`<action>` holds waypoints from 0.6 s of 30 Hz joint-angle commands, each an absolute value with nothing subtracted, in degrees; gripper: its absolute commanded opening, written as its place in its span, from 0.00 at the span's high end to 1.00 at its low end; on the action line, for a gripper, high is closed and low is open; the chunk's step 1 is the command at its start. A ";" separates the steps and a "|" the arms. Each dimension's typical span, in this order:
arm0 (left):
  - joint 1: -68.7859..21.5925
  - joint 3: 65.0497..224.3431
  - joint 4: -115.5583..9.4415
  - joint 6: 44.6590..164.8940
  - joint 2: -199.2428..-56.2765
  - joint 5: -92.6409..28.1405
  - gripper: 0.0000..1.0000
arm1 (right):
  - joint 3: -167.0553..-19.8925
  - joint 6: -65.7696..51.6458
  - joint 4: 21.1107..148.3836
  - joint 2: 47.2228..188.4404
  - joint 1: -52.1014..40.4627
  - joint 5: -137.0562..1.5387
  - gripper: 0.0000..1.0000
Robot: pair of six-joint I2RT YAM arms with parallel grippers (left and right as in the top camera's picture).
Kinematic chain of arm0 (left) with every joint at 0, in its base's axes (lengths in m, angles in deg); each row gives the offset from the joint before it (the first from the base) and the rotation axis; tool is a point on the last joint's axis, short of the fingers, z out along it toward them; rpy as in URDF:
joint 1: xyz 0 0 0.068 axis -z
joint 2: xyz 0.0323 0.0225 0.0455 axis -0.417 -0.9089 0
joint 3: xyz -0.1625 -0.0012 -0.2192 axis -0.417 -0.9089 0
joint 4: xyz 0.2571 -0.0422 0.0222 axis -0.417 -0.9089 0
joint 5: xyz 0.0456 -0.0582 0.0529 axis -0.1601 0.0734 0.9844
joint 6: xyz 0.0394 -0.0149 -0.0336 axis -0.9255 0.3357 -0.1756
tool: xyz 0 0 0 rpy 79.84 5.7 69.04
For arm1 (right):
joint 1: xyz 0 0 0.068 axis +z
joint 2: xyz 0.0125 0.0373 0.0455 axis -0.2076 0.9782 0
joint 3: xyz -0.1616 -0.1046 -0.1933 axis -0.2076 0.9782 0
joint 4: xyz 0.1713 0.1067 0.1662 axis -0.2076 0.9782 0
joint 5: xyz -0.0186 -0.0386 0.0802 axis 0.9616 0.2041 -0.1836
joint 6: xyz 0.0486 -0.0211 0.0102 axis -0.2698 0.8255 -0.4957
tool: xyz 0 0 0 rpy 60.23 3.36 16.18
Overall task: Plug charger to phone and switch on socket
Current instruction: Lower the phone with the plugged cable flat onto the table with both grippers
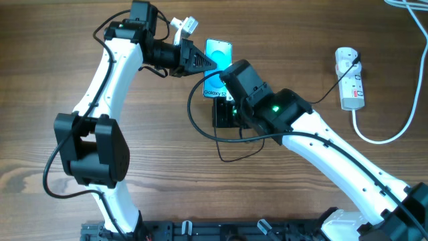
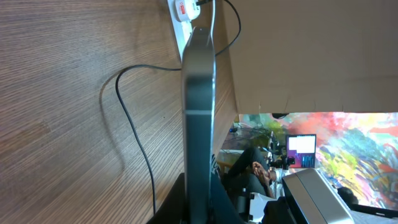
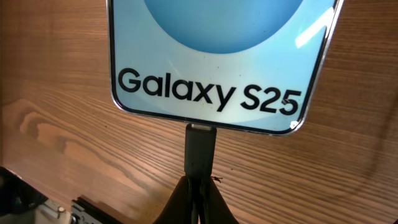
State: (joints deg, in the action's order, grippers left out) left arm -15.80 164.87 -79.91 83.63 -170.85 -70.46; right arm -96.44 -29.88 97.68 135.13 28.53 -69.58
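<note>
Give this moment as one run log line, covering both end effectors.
left end effector: shut on phone | right end effector: shut on charger, connector at phone's bottom edge | socket: plug inserted

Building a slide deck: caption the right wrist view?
Right gripper holds the charger at the phone's bottom edge, beneath the Galaxy S25 lettering.

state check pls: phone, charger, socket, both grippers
phone: screen up, showing Galaxy S25, held at its edges.
charger: connector at the phone's bottom port, depth cannot be told; other end plugged into the socket.
socket: flat on the table, charger plugged in, switch position unreadable.
left gripper: shut on the phone.
right gripper: shut on the charger's connector.
</note>
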 commanded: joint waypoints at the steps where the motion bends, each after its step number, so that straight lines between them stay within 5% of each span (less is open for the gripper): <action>1: -15.37 165.55 -81.05 82.45 -169.15 -72.05 0.96 | -98.36 -27.67 95.38 135.33 27.68 -63.29 0.96; 18: -15.37 165.55 -82.66 82.21 -169.15 -72.07 0.96 | -98.36 -25.12 92.60 134.93 27.68 -60.99 0.96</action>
